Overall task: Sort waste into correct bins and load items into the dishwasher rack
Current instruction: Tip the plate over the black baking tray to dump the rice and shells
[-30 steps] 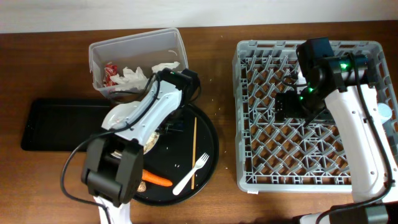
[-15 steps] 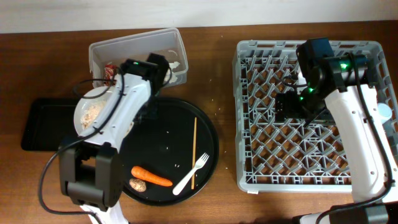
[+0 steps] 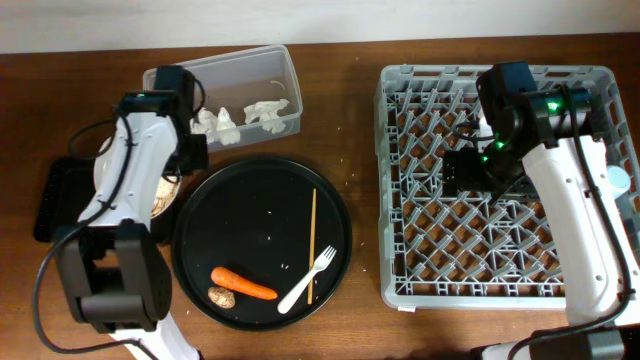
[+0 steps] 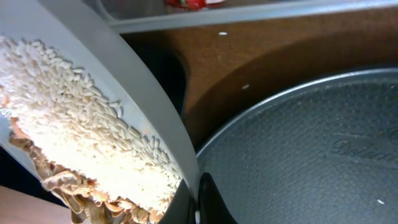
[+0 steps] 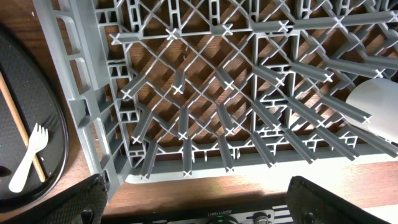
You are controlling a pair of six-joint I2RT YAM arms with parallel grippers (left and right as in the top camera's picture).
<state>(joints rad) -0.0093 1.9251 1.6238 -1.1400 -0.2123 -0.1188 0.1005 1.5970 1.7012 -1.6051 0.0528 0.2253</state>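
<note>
My left gripper (image 3: pixel 183 165) is shut on the rim of a white plate (image 3: pixel 107 162) that carries rice and brown scraps. It holds the plate tilted at the left, over the black rectangular tray (image 3: pixel 47 205). The left wrist view shows the plate (image 4: pixel 81 124) pinched between the fingers (image 4: pixel 199 202). The round black tray (image 3: pixel 265 215) holds a carrot (image 3: pixel 245 286), a small brown piece (image 3: pixel 222 297), a white fork (image 3: pixel 308 279) and a chopstick (image 3: pixel 312 240). My right gripper (image 3: pixel 468 167) is open and empty above the grey dishwasher rack (image 3: pixel 400 190).
A clear bin (image 3: pixel 285 75) with crumpled white waste stands at the back left. A white cup (image 3: pixel 622 180) lies in the rack's right side and also shows in the right wrist view (image 5: pixel 373 106). The fork (image 5: pixel 28 155) shows left of the rack (image 5: pixel 93 124).
My left arm has swung left with the plate, from over the round tray to over the rectangular tray, uncovering the carrot and the brown piece. The right arm has not moved.
</note>
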